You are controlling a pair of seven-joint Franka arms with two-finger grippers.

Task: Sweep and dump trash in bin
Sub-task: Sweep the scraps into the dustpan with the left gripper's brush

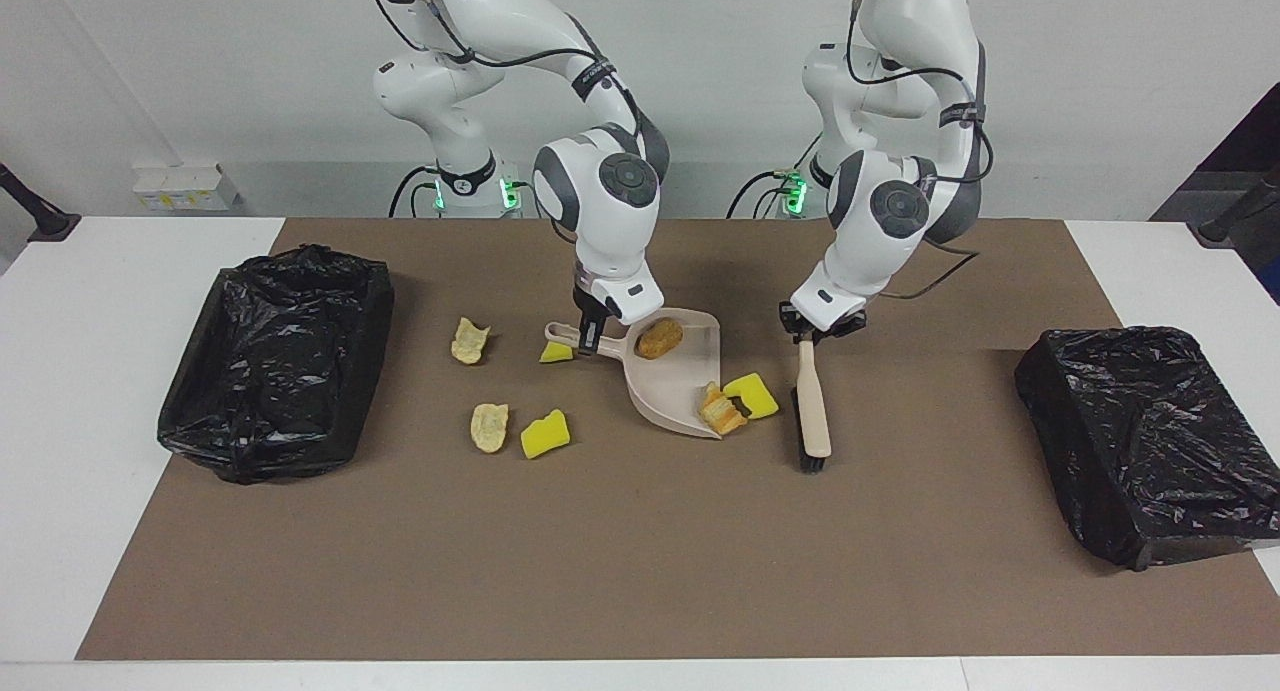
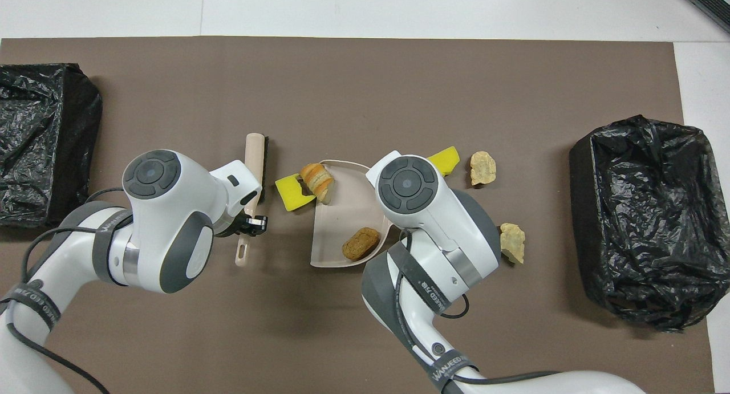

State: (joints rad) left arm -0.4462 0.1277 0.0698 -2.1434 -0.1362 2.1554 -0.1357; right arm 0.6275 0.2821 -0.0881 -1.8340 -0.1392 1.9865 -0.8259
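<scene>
My right gripper [image 1: 590, 333] is shut on the handle of the beige dustpan [image 1: 665, 391], which rests on the brown mat. An orange-brown trash piece [image 1: 660, 339] lies in the pan. A bread scrap [image 1: 720, 411] sits on the pan's lip, touching a yellow sponge chunk [image 1: 752, 395]. My left gripper [image 1: 808, 333] is shut on the brush [image 1: 812, 411], beside the pan toward the left arm's end, bristle end down at the mat. Loose on the mat toward the right arm's end lie two tan scraps [image 1: 469, 340] [image 1: 489, 426] and two yellow chunks [image 1: 545, 433] [image 1: 553, 352].
One bin lined with a black bag [image 1: 275, 361] stands at the right arm's end of the mat. Another bin [image 1: 1140, 441] stands at the left arm's end. In the overhead view the right arm covers the dustpan's [image 2: 342, 206] handle.
</scene>
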